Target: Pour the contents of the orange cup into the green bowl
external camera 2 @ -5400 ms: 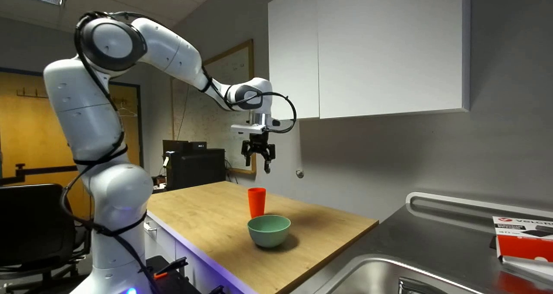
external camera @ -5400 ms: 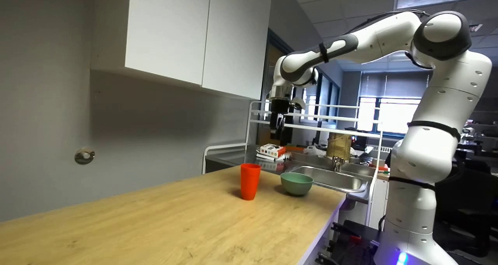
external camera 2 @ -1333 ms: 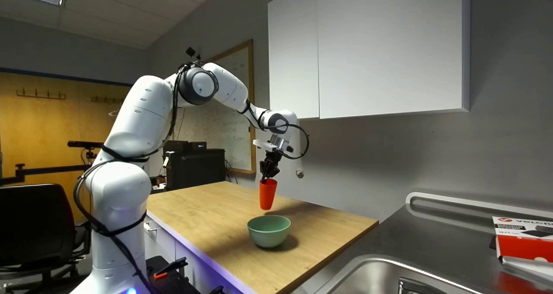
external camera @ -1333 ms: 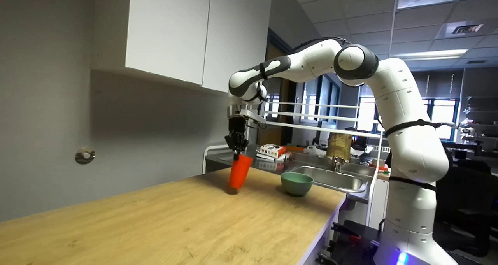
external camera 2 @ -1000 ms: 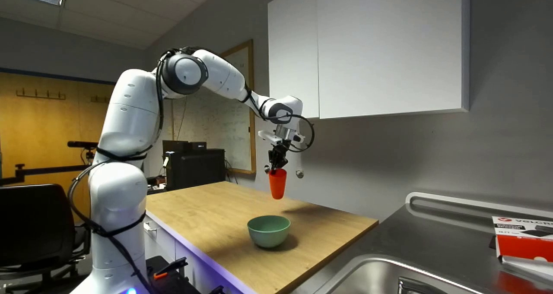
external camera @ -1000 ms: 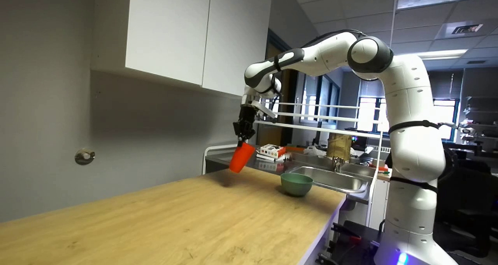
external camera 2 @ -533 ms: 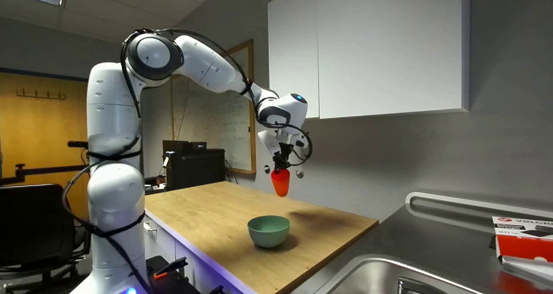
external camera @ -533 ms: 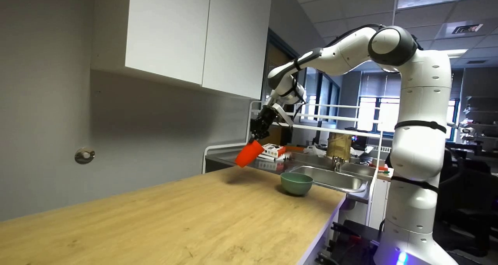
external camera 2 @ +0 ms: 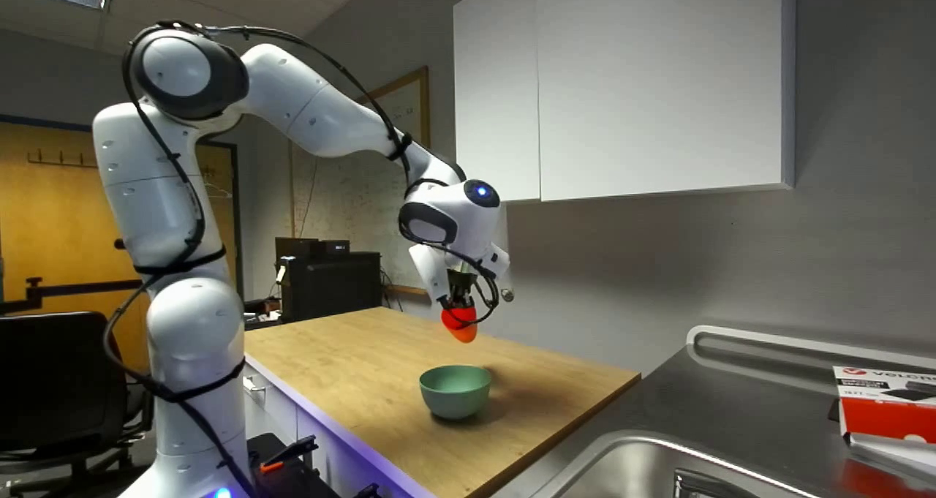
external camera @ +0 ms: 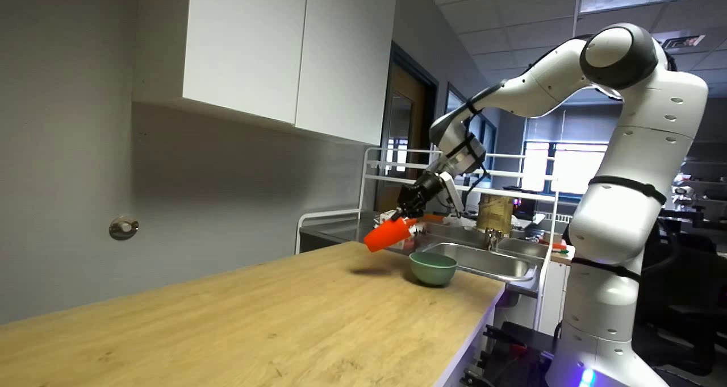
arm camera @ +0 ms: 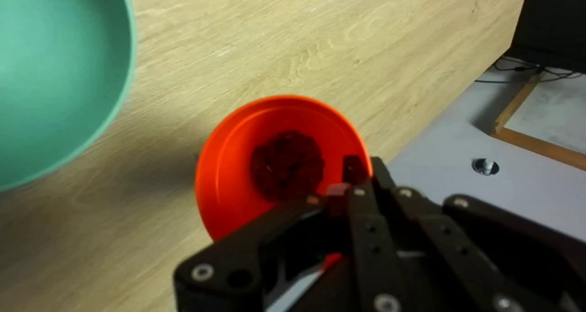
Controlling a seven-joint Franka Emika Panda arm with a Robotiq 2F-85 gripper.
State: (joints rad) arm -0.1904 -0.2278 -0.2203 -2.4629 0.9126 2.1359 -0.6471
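Observation:
My gripper point(external camera: 401, 214) is shut on the rim of the orange cup point(external camera: 387, 234), one finger inside the wall and one outside, as the wrist view shows. The cup hangs above the table, tipped far over, its base pointing down and away from the arm. Dark contents point(arm camera: 287, 165) lie at its bottom in the wrist view. The green bowl point(external camera: 433, 270) stands upright on the table beside and below the cup. In an exterior view the cup point(external camera 2: 461, 327) appears above and behind the bowl point(external camera 2: 455, 394). The bowl's inside point(arm camera: 55, 73) shows at the wrist view's upper left.
A white wall cabinet point(external camera: 346, 57) overhangs the back of the wooden table point(external camera: 272, 319). Beyond the table's end are a metal sink point(external camera: 483, 260), a white rack point(external camera: 454, 185) and a red-and-white box point(external camera 2: 888, 406). A knob point(external camera: 123, 228) sticks out of the wall.
The cup stood on the table under the open gripper; it was then gripped by the rim and lifted. Over the last second it has tipped further and moved toward the bowl.

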